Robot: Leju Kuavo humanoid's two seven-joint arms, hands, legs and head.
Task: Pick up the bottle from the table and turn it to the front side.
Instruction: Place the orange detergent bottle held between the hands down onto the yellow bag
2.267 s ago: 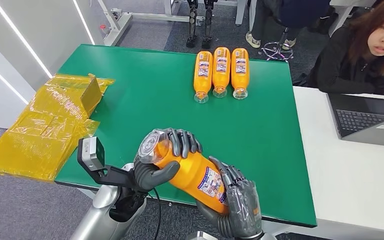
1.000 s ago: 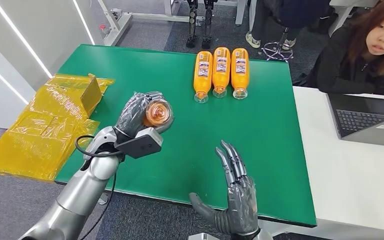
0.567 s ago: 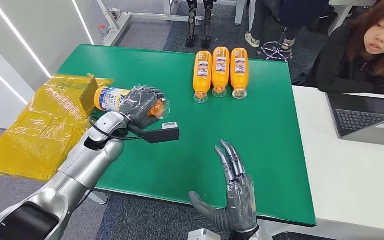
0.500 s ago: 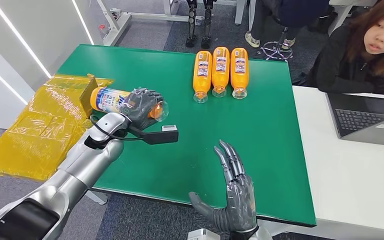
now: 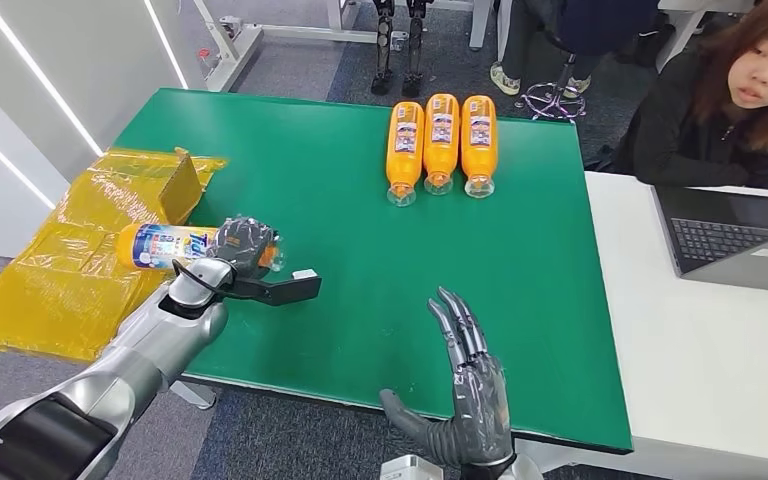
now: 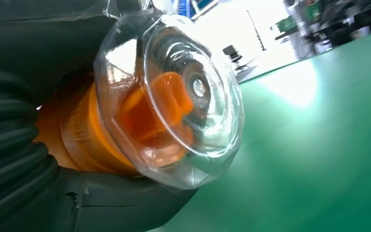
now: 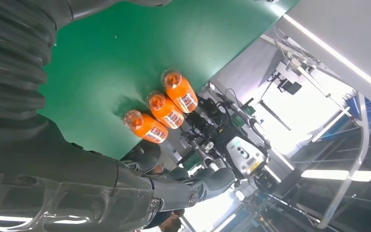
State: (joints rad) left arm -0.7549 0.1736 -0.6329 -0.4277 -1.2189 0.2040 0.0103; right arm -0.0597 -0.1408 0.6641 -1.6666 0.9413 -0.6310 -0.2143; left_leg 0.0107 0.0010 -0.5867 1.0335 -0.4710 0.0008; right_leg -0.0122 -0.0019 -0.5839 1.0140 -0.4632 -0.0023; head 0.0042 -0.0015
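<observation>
Nearest you: the right hand [image 5: 467, 400], at the near edge of the green surface [image 5: 520, 250], palm facing left, fingers [image 5: 455, 325] spread and straight, holding nothing. The right wrist view looks past its grey cover [image 7: 9, 72] onto the same green surface.

Next out: the left hand [image 5: 240, 248], over the surface's left part, fingers wrapped around the neck end of the bottle [image 5: 165, 245]. You see the bottle lying roughly level and off the surface, its clear cap pointing in over the green and its labelled body reaching toward the left edge, above the yellow plastic wrap [image 5: 70, 270]. In the left wrist view the clear domed cap [image 6: 174, 96] sits close to the lens, with the orange neck behind it clasped by the dark fingers [image 6: 14, 159].

Across the surface's left edge: the yellow plastic wrap, crumpled, with a box-like shape standing up from it.

Far side of the surface: three orange bottles [image 5: 441, 143] lying side by side, touching, caps toward you.

Right of the surface: a white desk [image 5: 700, 340] carrying an open laptop [image 5: 735, 240]; a person in dark clothes [image 5: 705, 110] sits behind it.
</observation>
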